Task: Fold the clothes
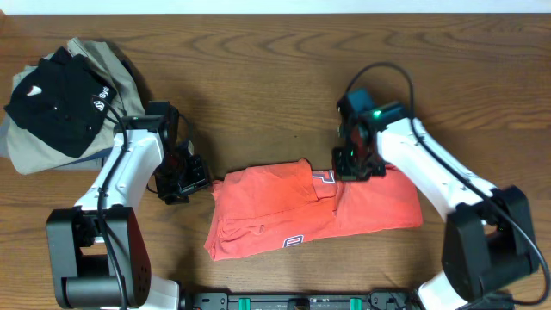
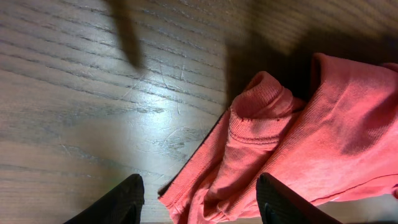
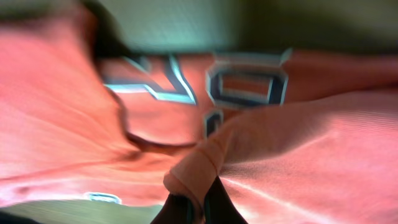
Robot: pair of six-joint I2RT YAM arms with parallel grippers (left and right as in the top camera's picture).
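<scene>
T-shirt (image 1: 284, 215) half-folded, mid table (image 1: 258, 69).
R gripper (image 3: 194, 202) seems pinched on a far-edge fold to carry it over; L gripper (image 2: 202, 190) wide at left edge.

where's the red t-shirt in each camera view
Overhead: the T-shirt lies bottom centre, partly folded.
Left wrist: it takes the right half of the frame, its crumpled edge toward the middle.
Right wrist: it fills nearly the whole frame, blurred.
Shared landmark: the lettered print, also in the right wrist view; not visible in the left wrist view.
</scene>
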